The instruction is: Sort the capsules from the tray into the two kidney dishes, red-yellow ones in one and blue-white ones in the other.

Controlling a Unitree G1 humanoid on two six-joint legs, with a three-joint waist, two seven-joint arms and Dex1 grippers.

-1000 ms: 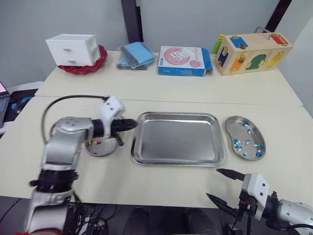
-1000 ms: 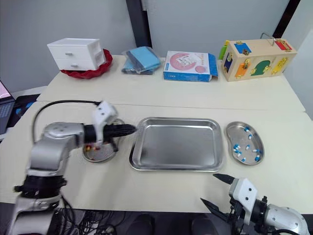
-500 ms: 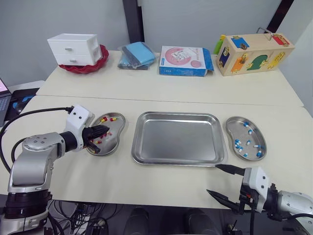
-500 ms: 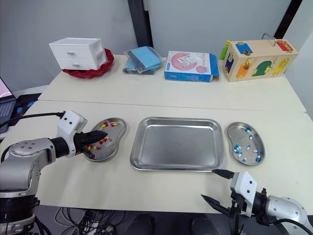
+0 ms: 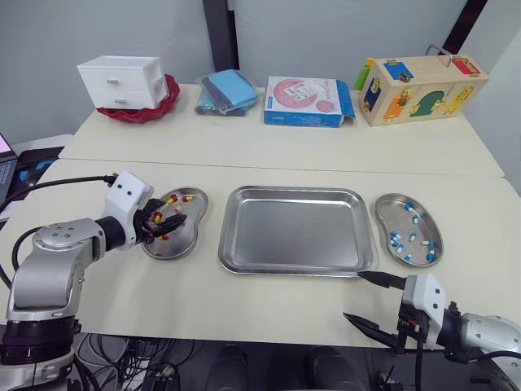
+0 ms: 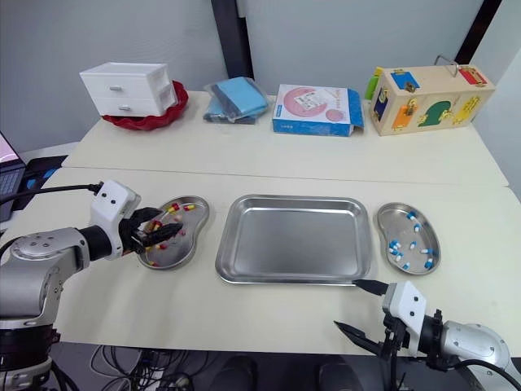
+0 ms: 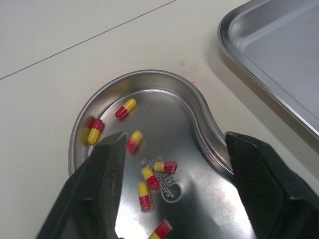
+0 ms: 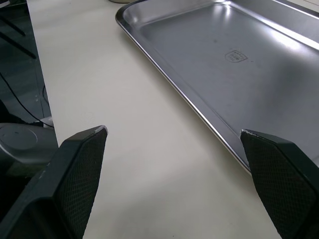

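On the cream tabletop [image 5: 269, 155], a rectangular stainless-steel tray [image 5: 297, 236] lies at the centre, between two dishes.

1. The left stainless-steel kidney dish [image 7: 164, 79] sits just beside the tray's left edge, without touching it. It contains the red-yellow capsules [image 7: 125, 109], seven of which lie scattered over its floor in the left wrist view. One capsule, close to a finger, appears blurred.
2. The right stainless-steel kidney dish [image 5: 423, 226] sits just beside the tray's right edge. It contains the blue-white capsules [image 5: 395, 239], spread along its length.
3. The left gripper [image 7: 175, 142] hovers over the left kidney dish, reaching in from the robot's left. Its two black fingers [image 7: 99, 179] stand well apart, with nothing between them. The dish floor and capsules show through the gap.
4. The right gripper [image 5: 353, 296] is positioned at the front of the table, near the tray's front right corner. Its fingers [image 8: 79, 169] are spread wide and hold nothing. Bare tabletop and the tray rim lie beyond them.

Along the far side of the table, well apart from the work area, stand a white two-drawer mini cabinet [image 5: 122, 81] in a red bowl [image 5: 167, 99], a folded blue cloth [image 5: 226, 91], a flat blue-and-pink carton [image 5: 305, 100] and a wooden latch box with coloured doors [image 5: 419, 85].
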